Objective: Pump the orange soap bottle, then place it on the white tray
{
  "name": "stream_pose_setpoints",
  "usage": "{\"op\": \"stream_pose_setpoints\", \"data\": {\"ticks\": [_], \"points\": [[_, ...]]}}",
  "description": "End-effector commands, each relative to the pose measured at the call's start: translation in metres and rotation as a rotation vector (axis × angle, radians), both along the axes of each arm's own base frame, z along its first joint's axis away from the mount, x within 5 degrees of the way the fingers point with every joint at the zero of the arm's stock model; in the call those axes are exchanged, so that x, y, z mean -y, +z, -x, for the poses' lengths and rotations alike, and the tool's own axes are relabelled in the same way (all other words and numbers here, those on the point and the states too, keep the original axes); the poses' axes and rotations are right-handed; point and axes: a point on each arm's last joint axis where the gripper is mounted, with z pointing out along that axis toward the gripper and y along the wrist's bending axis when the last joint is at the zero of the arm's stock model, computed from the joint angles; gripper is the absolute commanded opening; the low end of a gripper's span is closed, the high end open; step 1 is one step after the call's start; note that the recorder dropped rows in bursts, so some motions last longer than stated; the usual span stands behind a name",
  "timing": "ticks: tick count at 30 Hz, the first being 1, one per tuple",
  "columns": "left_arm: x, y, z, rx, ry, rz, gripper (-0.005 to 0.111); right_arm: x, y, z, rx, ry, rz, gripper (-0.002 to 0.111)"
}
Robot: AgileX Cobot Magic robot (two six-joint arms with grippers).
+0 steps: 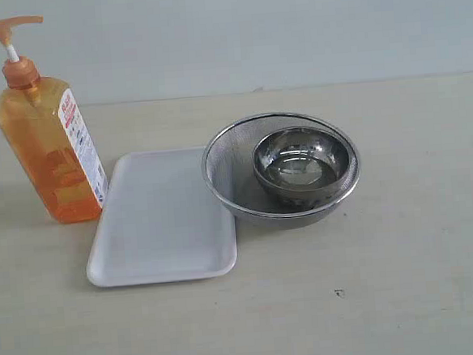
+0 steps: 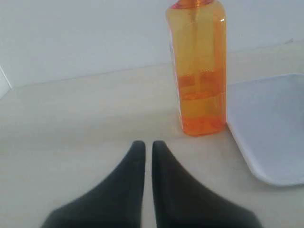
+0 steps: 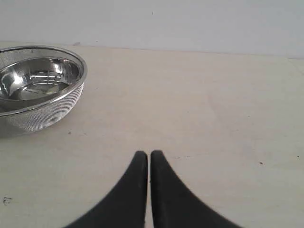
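The white tray (image 1: pixel 163 231) lies flat; the orange soap bottle (image 1: pixel 52 154) stands upright just beside it. Tall and narrow, the bottle may topple under an off-centre press on its pump head (image 1: pixel 11 29). Fingers of the left gripper (image 2: pixel 144 146) and right gripper (image 3: pixel 144 156) are pressed together, empty.

The orange soap bottle (image 1: pixel 49 150) stands upright at far left, pump up, just beside the flat white tray (image 1: pixel 160 219) to its right.
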Motion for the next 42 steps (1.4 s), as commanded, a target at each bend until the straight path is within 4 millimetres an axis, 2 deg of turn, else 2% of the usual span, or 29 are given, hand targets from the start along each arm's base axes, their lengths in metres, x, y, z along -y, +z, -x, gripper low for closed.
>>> {"op": "stream_pose_setpoints", "data": {"ticks": [1,30,42], "points": [[0.001,-0.001,0.000,-0.002,-0.006,0.017,0.005,0.000,0.001,0.000,0.010,-0.005,0.002,0.000],[0.000,0.000,0.000,0.013,-0.006,-0.005,0.005,0.001,0.001,0.000,0.010,-0.007,0.012,0.000],[0.000,0.022,-0.002,0.253,0.001,-0.019,0.005,0.001,0.001,0.000,0.010,-0.007,0.011,0.000]]}}
